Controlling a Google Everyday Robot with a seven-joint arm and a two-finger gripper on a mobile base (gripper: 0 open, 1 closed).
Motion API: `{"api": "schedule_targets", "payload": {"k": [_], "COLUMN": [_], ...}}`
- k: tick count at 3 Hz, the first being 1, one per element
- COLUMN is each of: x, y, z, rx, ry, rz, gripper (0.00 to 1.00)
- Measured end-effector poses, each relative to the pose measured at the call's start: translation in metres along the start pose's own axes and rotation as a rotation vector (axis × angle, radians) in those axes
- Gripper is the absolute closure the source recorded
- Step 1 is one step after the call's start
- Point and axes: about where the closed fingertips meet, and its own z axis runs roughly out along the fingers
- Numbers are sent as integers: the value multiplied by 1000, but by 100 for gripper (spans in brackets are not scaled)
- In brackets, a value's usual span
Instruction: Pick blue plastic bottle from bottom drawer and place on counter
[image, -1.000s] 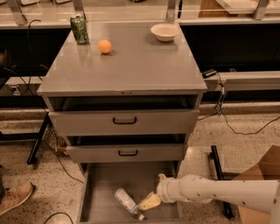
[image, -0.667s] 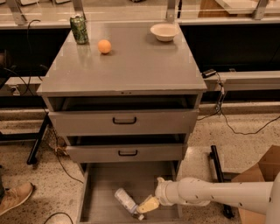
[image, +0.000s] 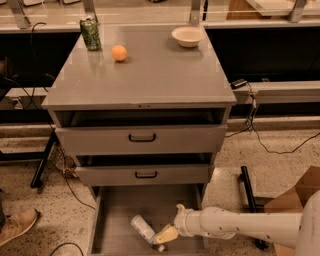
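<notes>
The blue plastic bottle lies on its side on the floor of the open bottom drawer, tilted with one end toward the front right. My gripper reaches in from the right on a white arm and sits low in the drawer, right at the bottle's front-right end. Whether it touches the bottle is unclear. The grey counter tops the cabinet above the drawers.
On the counter stand a green soda can, an orange ball and a white bowl. Two upper drawers with black handles are slightly pulled out. A cardboard box is at the right and a shoe at the left.
My gripper has shifted slightly left and lower in the drawer, closer to the bottle's end. The bottle has not visibly moved.
</notes>
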Motion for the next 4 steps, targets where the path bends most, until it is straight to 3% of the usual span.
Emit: {"api": "schedule_targets", "payload": {"k": [2, 3, 4], "x": [23, 32, 38], "y": [-25, -41, -45], "z": [75, 110, 149], "rx": [114, 178, 203], "ry": [-47, -18, 50], "rz": [-22, -29, -37], "gripper": [0, 0, 0]}}
